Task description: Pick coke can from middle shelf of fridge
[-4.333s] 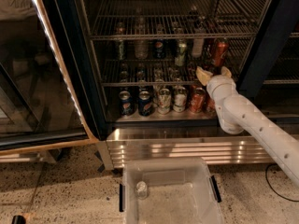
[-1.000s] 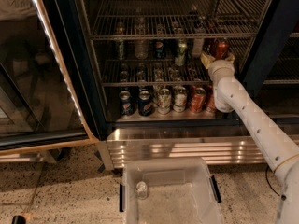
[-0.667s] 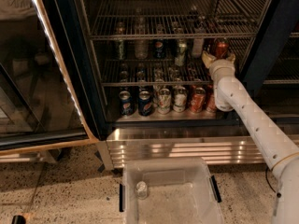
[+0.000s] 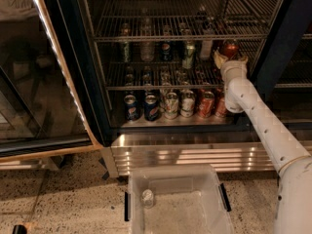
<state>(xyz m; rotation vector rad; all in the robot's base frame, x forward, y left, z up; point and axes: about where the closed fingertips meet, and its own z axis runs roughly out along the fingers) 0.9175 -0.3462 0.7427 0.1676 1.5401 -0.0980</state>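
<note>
The fridge (image 4: 97, 96) stands open, with wire racks over a ribbed steel base (image 4: 195, 152). The coke can (image 4: 229, 47), dark red with a silver top, stands upright at the right end of the middle shelf (image 4: 161, 86). My gripper (image 4: 229, 57) is at the end of the white arm (image 4: 258, 121), which reaches in from the lower right. It is right at the can's lower part, at the shelf's right end. The can's base is hidden behind the gripper.
Other cans and bottles share the middle shelf to the left (image 4: 187, 52). The bottom tier holds blue Pepsi cans (image 4: 151, 107), green-and-white cans (image 4: 170, 105) and red cans (image 4: 205, 105). The glass door (image 4: 44, 72) swings open at left. A clear plastic bin (image 4: 165, 218) sits on the floor.
The gripper moved in to the coke can on the middle shelf. Over the last second it barely moved. The can stands where it was.
</note>
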